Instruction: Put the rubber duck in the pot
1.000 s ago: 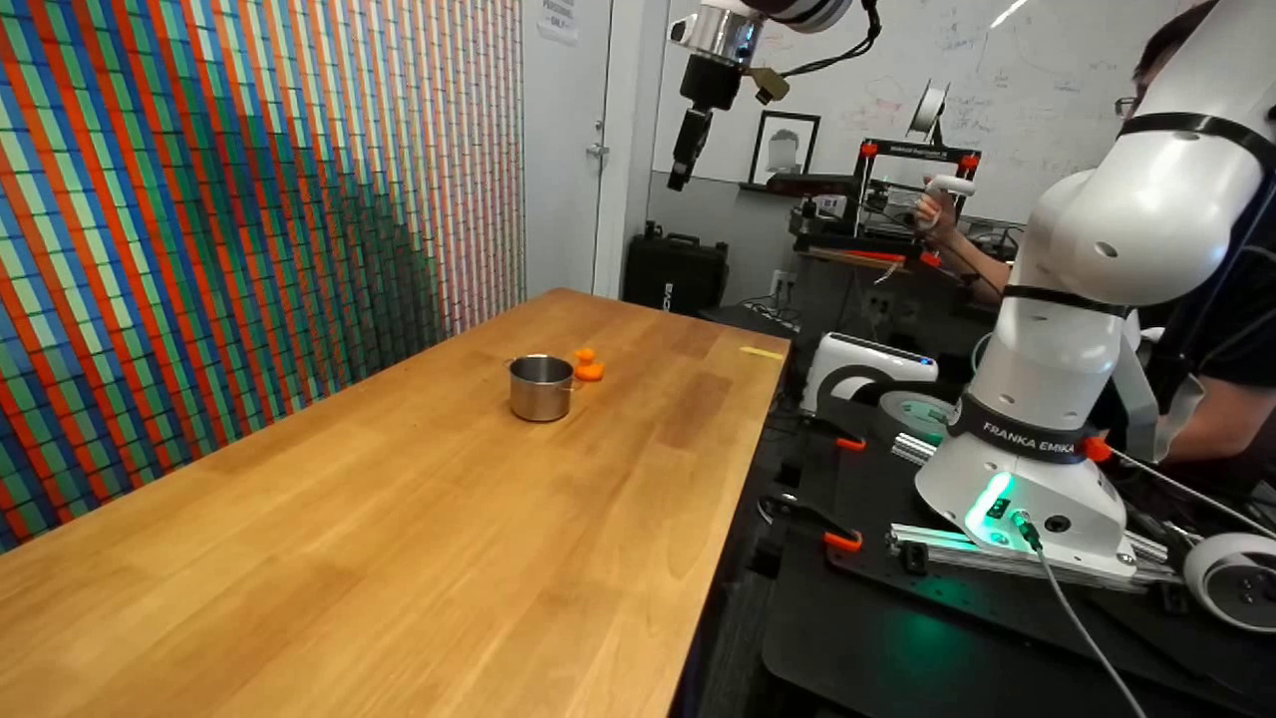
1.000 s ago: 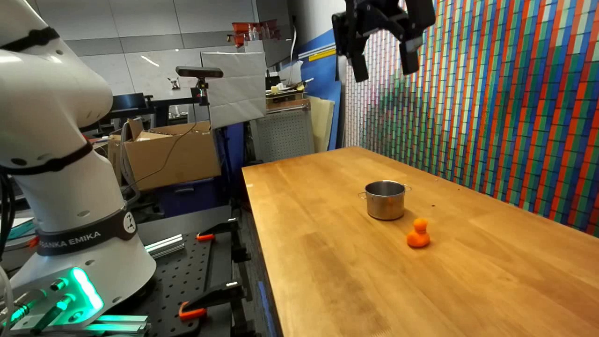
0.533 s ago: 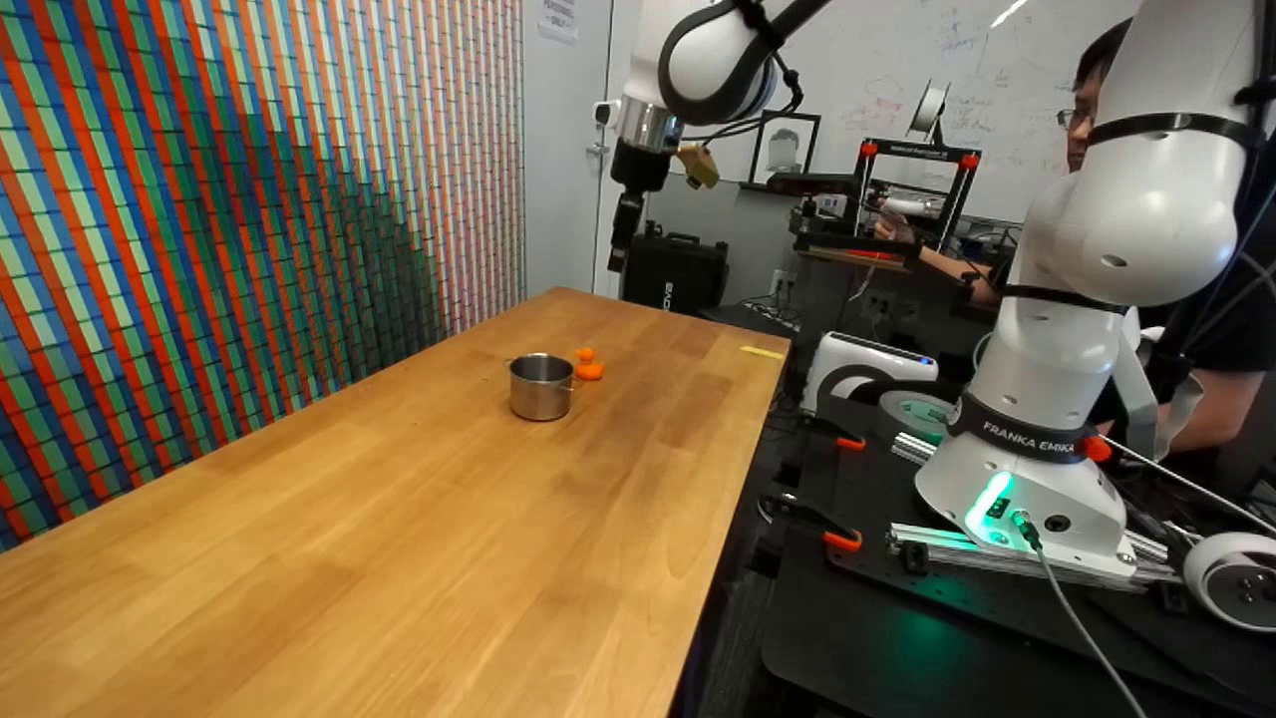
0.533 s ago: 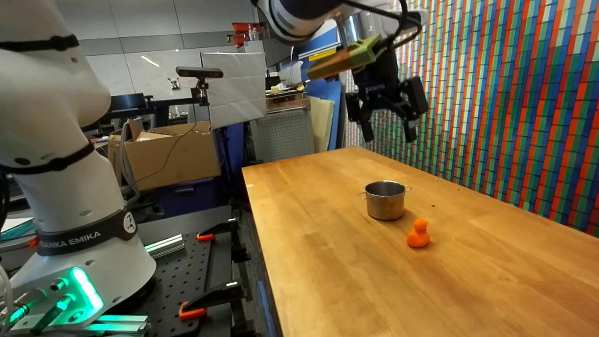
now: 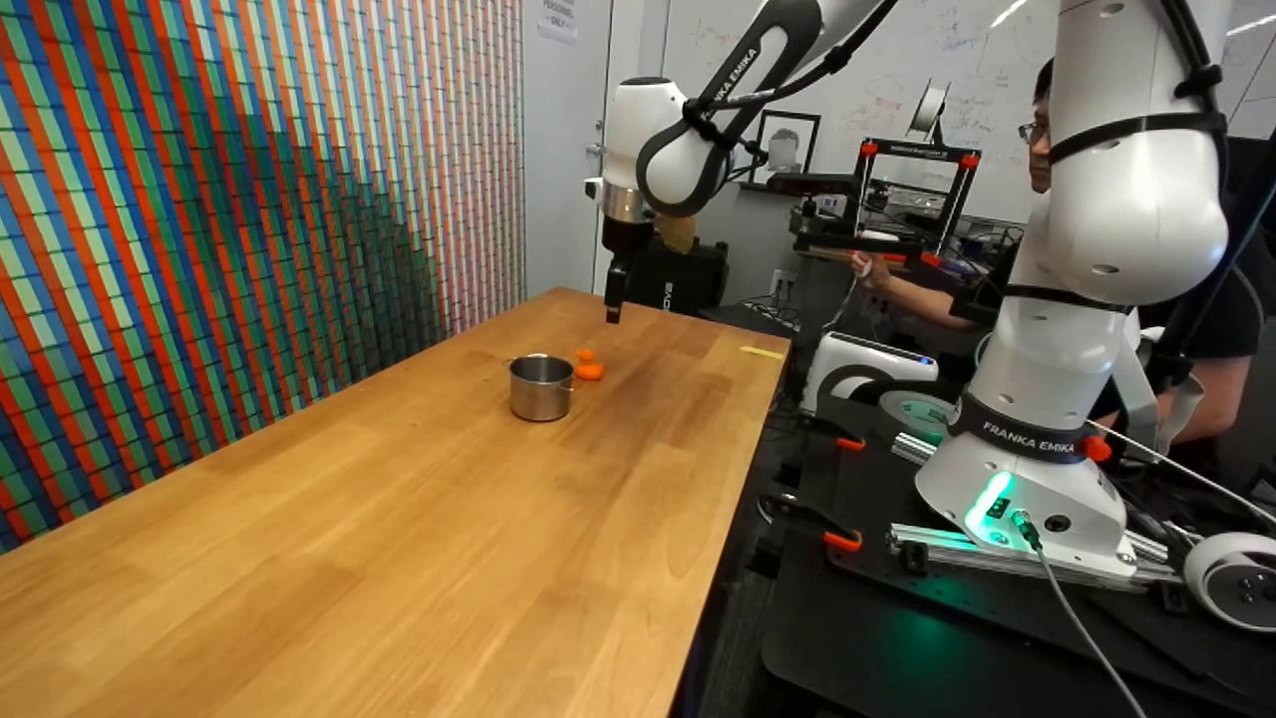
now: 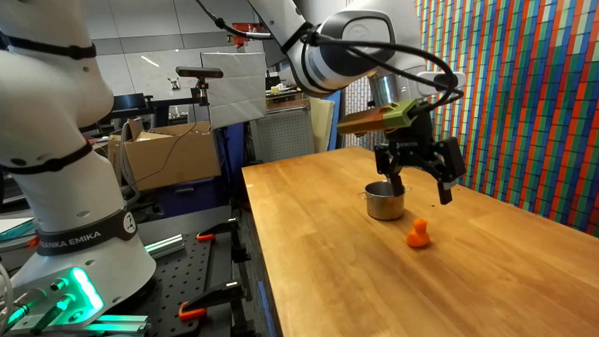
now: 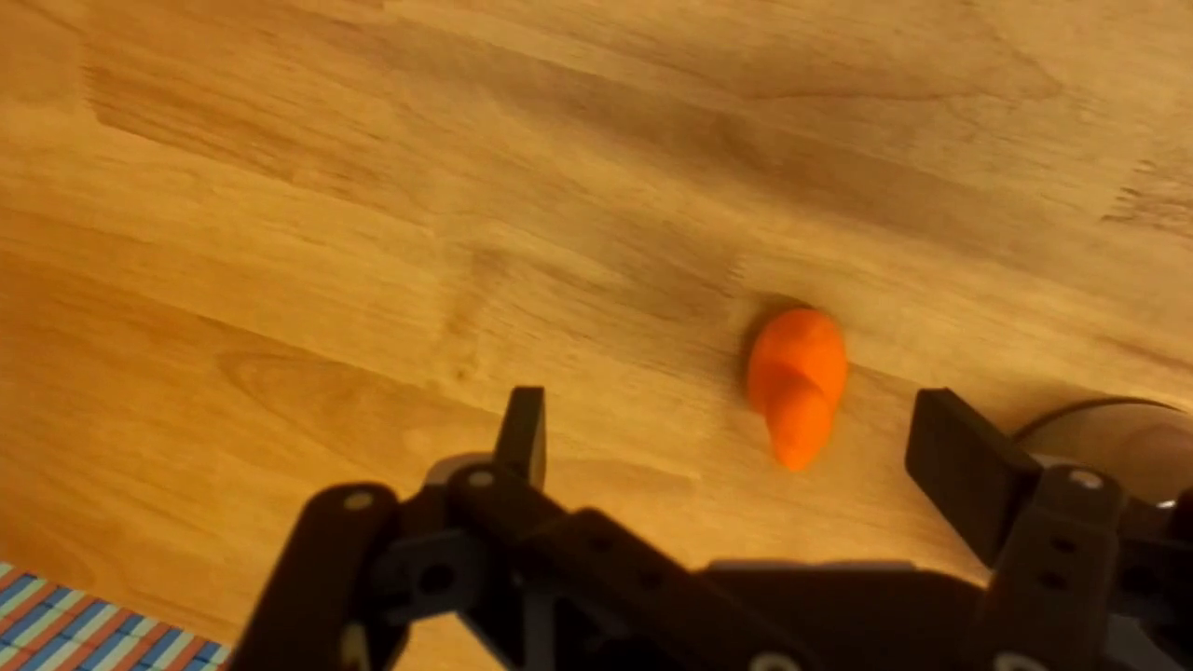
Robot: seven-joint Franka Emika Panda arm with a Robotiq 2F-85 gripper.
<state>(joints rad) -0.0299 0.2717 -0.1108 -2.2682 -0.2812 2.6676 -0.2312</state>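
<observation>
End effector (image 6: 421, 193) spread above table (image 6: 323, 267), height hard to judge; rubber duck (image 6: 418, 237) upright near pot (image 6: 383, 207), apart.

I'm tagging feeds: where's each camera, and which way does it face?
An exterior view: higher than the table, facing a cardboard box; robot base, arm, gripper show.
An exterior view: higher than the table, facing a door; robot base, arm, gripper, a person's forearm show.
Wrist view: on the arm, facing down at the rubber duck; gripper shows.
Both exterior views share the rubber duck, pot and striped wall, facing roughly opposite ways.
</observation>
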